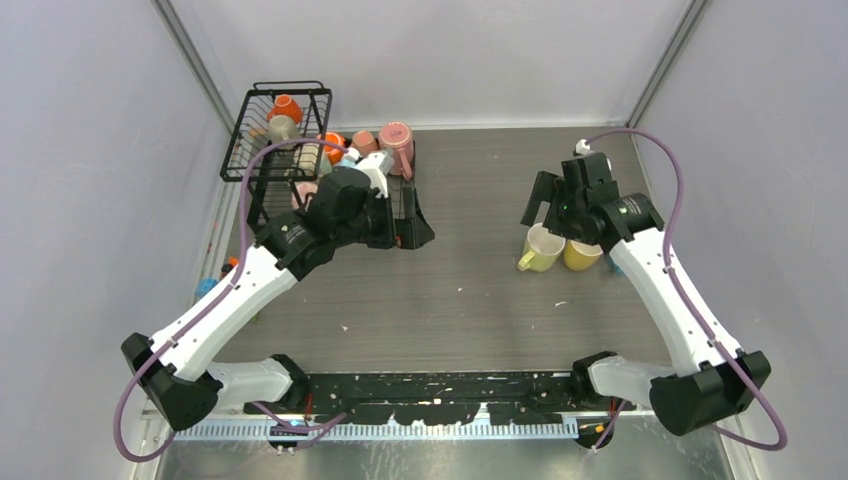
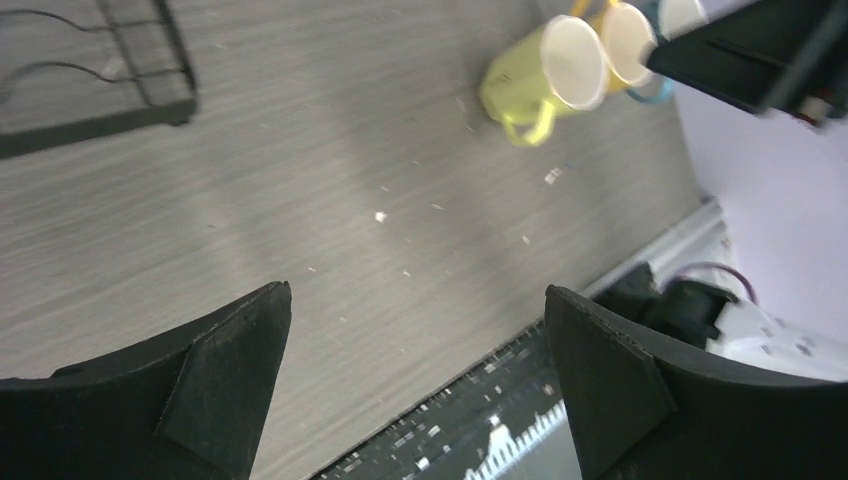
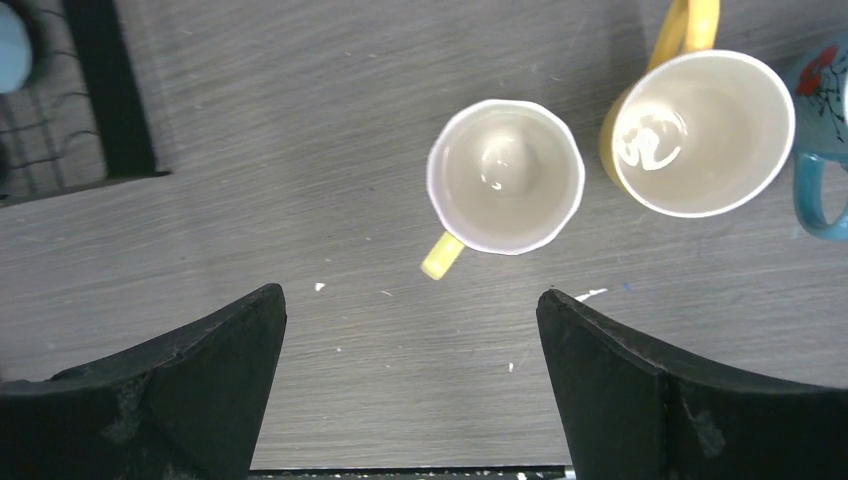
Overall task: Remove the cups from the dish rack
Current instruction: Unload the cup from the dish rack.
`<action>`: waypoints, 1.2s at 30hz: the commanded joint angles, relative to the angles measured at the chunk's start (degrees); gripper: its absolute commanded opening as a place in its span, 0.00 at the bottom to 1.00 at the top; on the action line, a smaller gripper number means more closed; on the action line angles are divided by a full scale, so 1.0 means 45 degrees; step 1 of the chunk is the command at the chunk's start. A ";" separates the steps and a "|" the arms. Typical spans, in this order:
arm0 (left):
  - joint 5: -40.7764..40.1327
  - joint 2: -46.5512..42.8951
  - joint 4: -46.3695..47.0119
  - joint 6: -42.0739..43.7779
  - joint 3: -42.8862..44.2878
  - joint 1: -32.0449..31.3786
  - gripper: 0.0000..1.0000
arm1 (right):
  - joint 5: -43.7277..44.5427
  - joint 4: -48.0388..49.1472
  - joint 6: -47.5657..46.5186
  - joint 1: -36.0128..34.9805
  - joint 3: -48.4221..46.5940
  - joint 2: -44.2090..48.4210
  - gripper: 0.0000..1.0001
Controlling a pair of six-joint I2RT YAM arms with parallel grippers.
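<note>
The right gripper point(image 3: 410, 295) hangs spread and empty. Just ahead of its fingers stand a pale yellow mug point(image 3: 505, 175), a deeper yellow mug point(image 3: 700, 130) and a blue mug point(image 3: 825, 130), its red-and-dark print too cropped to read. The left gripper point(image 2: 415, 295), likewise spread and empty, hovers just beside the dish rack point(image 1: 236, 135), where an orange cup point(image 1: 285, 105) and a pink cup point(image 1: 396, 135) sit.

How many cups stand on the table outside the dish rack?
3, all upright: a pale yellow cup, a darker yellow cup beside it, and a blue cup cut off at the right wrist view's edge. Others may be hidden.
</note>
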State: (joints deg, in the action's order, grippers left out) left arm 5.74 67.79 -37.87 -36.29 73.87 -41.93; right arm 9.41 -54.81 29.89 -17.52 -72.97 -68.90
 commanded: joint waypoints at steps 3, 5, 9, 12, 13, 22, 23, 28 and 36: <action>-0.4533 0.1220 -0.0766 0.0930 0.1322 -0.0037 1.00 | -0.1208 0.1303 0.0068 0.0010 0.0168 0.0939 1.00; -0.5843 0.1906 -0.0744 0.0938 0.1751 -0.0037 1.00 | -0.1403 0.1483 0.0077 0.0008 0.0214 0.1055 1.00; -0.7305 0.3378 -0.0170 0.0939 0.2599 0.0076 1.00 | -0.1606 0.1670 0.0111 0.0023 0.0288 0.1253 1.00; -0.7652 0.4688 0.0154 0.0815 0.3439 0.0514 1.00 | -0.1877 0.1662 0.0133 0.0021 0.0294 0.1408 1.00; -0.7661 0.5188 0.0270 0.0831 0.3714 0.0681 1.00 | -0.1913 0.1643 0.0135 0.0020 0.0282 0.1465 1.00; -0.6728 0.9558 0.0517 0.0900 0.6949 0.2193 1.00 | -0.2395 0.1046 0.0208 0.0009 0.0062 0.2334 1.00; -0.6488 0.9947 0.0565 0.0895 0.7248 0.2353 1.00 | -0.2434 0.0956 0.0218 0.0016 0.0041 0.2445 1.00; -0.6113 1.1722 0.0410 0.0823 0.8790 0.2961 0.98 | -0.2519 0.0534 0.0284 0.0009 -0.0187 0.2928 1.00; -0.5541 1.3287 0.0651 0.0726 1.0247 0.3344 0.88 | -0.2461 0.0098 0.0359 0.0009 -0.0328 0.3443 1.00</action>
State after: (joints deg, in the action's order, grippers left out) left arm -20.82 126.15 -36.88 -32.62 115.20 -26.94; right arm -1.21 -53.36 30.59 -17.52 -71.94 -54.98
